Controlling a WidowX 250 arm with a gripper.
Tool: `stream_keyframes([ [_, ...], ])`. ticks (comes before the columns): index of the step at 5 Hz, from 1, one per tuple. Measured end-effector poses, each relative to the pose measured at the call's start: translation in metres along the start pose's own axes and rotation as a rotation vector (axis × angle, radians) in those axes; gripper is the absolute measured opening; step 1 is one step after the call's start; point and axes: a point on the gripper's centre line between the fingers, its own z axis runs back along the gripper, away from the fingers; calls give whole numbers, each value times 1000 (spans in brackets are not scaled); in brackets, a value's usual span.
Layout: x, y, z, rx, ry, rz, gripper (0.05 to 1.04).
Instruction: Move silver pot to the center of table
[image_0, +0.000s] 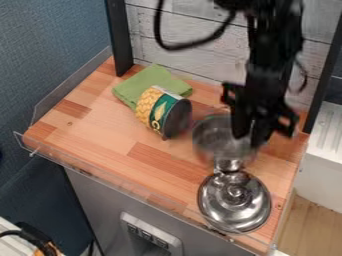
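Note:
The silver pot (212, 139) stands on the right half of the wooden table, its open top facing up and its outline blurred. Over its right side hangs the black gripper (250, 140), coming down from the top edge and covering part of the rim. Whether it holds the pot I cannot tell. The table (100, 127) has a light and reddish wood block pattern.
A silver lid (217, 200) with a knob lies just in front of the pot, near the front right edge. Left of the pot, a yellow and green can (158, 111) lies on its side against a folded green cloth (150, 79). Clear guards line the left and front edges.

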Motion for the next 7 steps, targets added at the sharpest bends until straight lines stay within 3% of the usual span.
stream_keyframes([
  [1, 2, 6, 12, 12, 7, 17, 840],
  [2, 12, 12, 9, 47, 21, 25, 1012],
  [3, 22, 5, 0, 61, 29, 21, 1009],
  [7, 21, 4, 0, 62, 32, 19, 1001],
])
